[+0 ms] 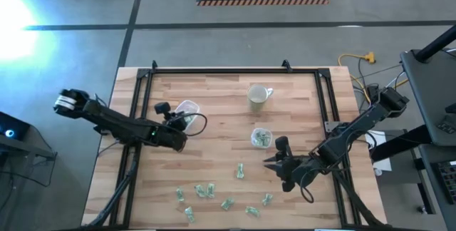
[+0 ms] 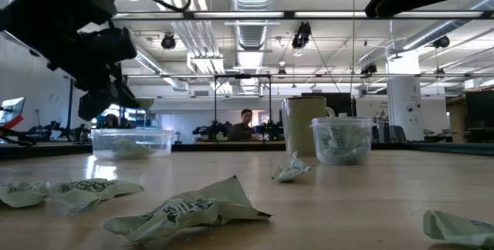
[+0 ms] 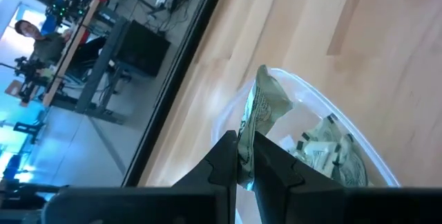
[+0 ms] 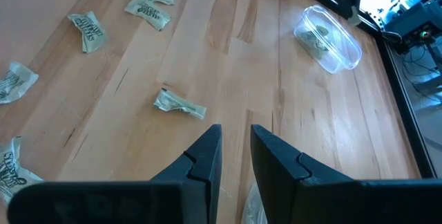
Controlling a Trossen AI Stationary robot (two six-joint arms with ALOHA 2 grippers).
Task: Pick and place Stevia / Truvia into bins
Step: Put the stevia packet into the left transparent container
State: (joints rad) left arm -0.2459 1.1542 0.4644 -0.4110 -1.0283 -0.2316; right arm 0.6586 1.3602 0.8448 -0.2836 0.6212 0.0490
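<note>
My left gripper (image 3: pixel 245 146) is shut on a crumpled green-and-white Stevia packet (image 3: pixel 264 103), just over the wider clear bin (image 1: pixel 188 108), which holds a few packets (image 3: pixel 330 149). The smaller clear bin (image 1: pixel 261 137) stands near the table's middle, also with packets inside. Several more packets (image 1: pixel 206 190) lie flat on the wood toward the near edge. My right gripper (image 4: pixel 235 140) hangs open above the table, near the small bin, with one packet (image 4: pixel 179 104) lying ahead of it. My left gripper pinches one end of the packet (image 3: pixel 246 128) between its two fingertips. The rest of the packet sticks out beyond the tips, over the wider bin's opening. It is lifted clear of the table and of the packets in the bin.
A pale mug (image 1: pixel 258 97) stands toward the far edge, beyond the small bin. A black frame (image 1: pixel 214 70) runs along the table's far and side edges. Bare wood lies between the two bins.
</note>
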